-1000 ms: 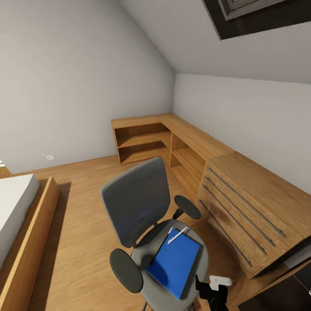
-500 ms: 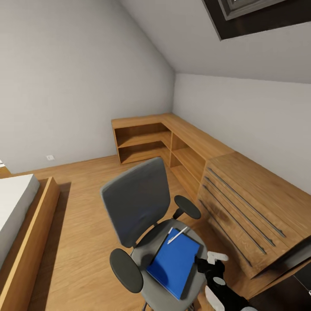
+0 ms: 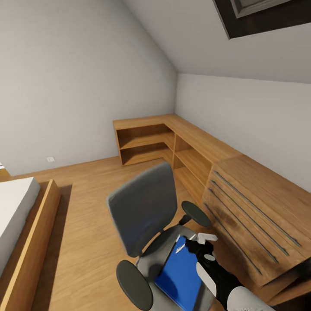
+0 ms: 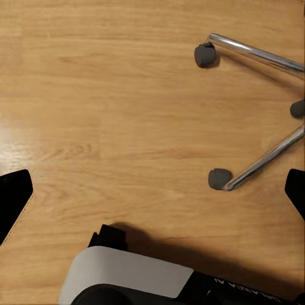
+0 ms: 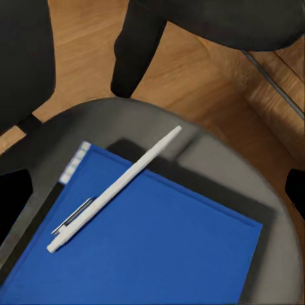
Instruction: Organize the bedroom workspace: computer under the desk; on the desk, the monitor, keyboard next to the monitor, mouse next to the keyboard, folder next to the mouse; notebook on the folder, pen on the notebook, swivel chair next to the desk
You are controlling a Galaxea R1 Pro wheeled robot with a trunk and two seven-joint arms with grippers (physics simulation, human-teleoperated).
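The right gripper [image 3: 202, 243] hovers open above the pen [image 5: 114, 189] on the folder [image 5: 159, 254], near the seat's [image 5: 279, 210] back edge. Next, probably pinching the pen. The left gripper is open.

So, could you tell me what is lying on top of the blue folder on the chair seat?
A white pen lies diagonally across the folder. A dark flat thing pokes out beneath the folder; most of it is covered.

Chair [image 3: 144, 207] was matt grey cloth with polished chrome legs [image 4: 257, 54]. Folder [image 5: 159, 248] looked smooth matt blue, pen [image 5: 114, 189] white plastic. Floor [image 4: 114, 108] and chest [image 3: 255, 216] showed satin wood grain.
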